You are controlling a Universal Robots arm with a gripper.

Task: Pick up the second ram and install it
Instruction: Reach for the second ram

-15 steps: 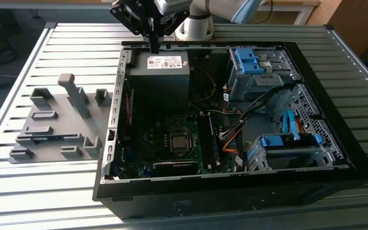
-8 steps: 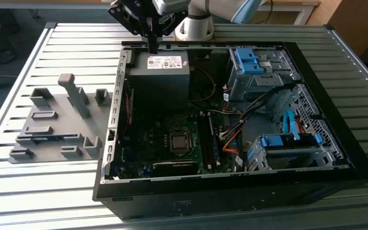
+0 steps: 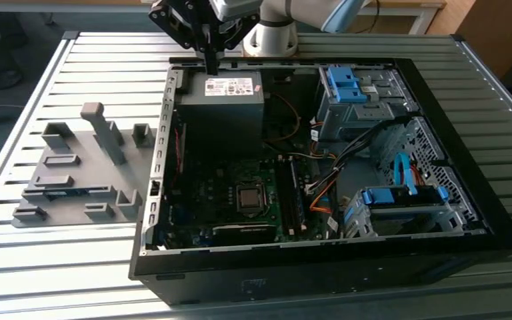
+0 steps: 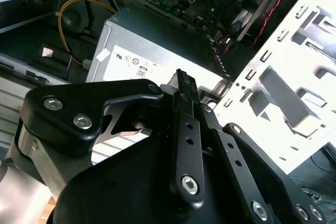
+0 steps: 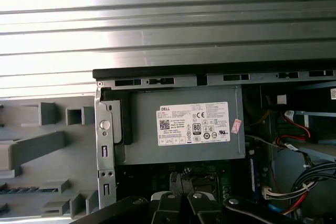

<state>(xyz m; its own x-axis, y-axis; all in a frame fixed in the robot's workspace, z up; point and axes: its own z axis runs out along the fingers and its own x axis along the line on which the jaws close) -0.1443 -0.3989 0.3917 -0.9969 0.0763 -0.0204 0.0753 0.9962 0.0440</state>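
I note a silver-grey arm (image 3: 293, 10) with a light-blue joint cap (image 3: 341, 17) and pale round base (image 3: 269, 41). Its gripper (image 3: 211, 65) is matte black, built of flat linkage plates. Bright silver screw heads (image 4: 189, 184) stud them in the second wrist view.

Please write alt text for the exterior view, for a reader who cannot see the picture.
A robot arm's gripper hangs over the power supply of an open computer case lying on a slatted metal table. On the exterior view's left, a grey holder tray carries a thin blue stick, probably the second ram.
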